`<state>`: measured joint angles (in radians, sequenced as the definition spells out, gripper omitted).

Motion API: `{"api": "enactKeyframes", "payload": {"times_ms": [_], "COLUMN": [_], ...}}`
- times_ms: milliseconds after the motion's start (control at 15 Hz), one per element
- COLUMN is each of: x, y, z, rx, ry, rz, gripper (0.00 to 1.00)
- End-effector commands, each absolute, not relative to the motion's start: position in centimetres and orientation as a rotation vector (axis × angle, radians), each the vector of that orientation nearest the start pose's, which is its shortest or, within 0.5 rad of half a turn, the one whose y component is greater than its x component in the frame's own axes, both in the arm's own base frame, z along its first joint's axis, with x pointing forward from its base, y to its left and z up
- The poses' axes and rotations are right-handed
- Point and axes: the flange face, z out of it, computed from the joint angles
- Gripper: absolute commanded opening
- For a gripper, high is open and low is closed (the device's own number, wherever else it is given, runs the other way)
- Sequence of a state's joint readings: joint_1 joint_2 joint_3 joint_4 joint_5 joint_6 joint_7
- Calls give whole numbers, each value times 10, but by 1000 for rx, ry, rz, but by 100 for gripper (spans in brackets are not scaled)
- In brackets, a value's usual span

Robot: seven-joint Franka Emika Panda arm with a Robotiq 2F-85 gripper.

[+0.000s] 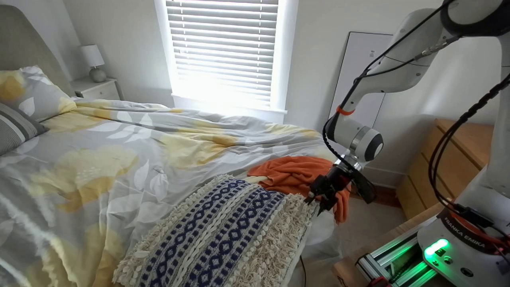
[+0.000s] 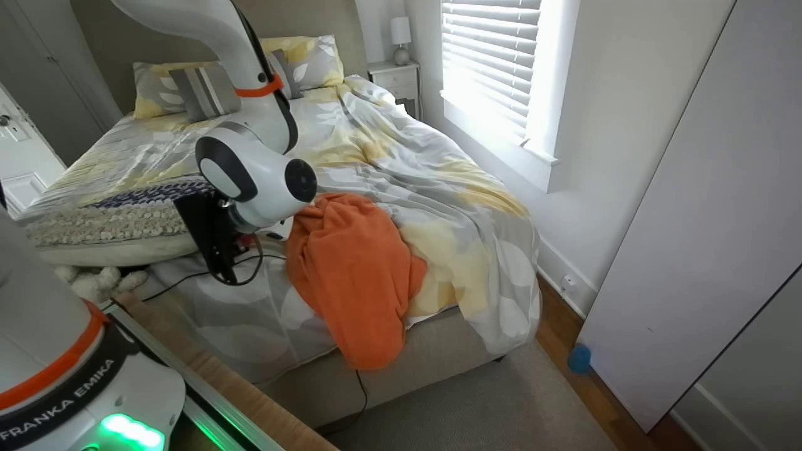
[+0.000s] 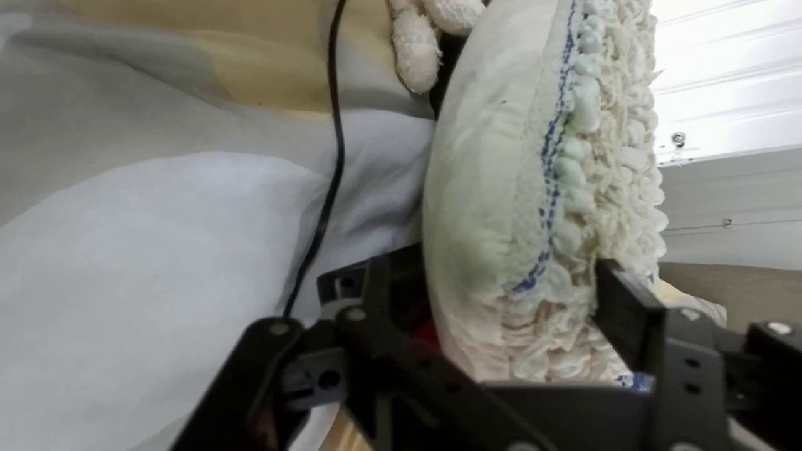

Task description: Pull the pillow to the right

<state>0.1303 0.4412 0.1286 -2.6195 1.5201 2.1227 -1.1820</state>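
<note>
The end effector point(image 1: 314, 205) is spread wide, a corner of the pillow point(image 3: 532, 200) framed between its fingers point(image 3: 630, 313). The arm point(image 1: 406, 75) is bent downward.

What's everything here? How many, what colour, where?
bed: one, beige, centre
cover: one, grey-yellow, on bed
pillow: one, blue-cream, on bed
cushions: four, grey and yellow, bed's head
cloth: one, orange, on bed
cord: at least one, black, on cover
fuzzy thing: count unclear, cream, by pillow
nightstand: one, white, by bed
lamp: one, white-grey, on nightstand
blinds: one, white, beyond bed
board: one, pale, near blinds
unclear thing: one, blue, by board
door: one, white, past bed
dresser: one, tan, behind arm
arm: one, white, by bed
gripper: one, black, at pillow corner
</note>
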Motion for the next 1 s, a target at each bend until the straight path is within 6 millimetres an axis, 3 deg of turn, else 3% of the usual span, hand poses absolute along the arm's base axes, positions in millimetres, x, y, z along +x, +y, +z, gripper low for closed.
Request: {"api": "enactKeyframes", "payload": {"times_ms": [0,267,467,933], "x": [309,318,340,412], "y": [151,160,170,207], "z": [71,78,98,165], "rx": [-1985,-1900,-1861,-1832], "ry": [96,92,24,-155], "rz": [272,216,105,-209], "gripper": [50,19,1,3]}}
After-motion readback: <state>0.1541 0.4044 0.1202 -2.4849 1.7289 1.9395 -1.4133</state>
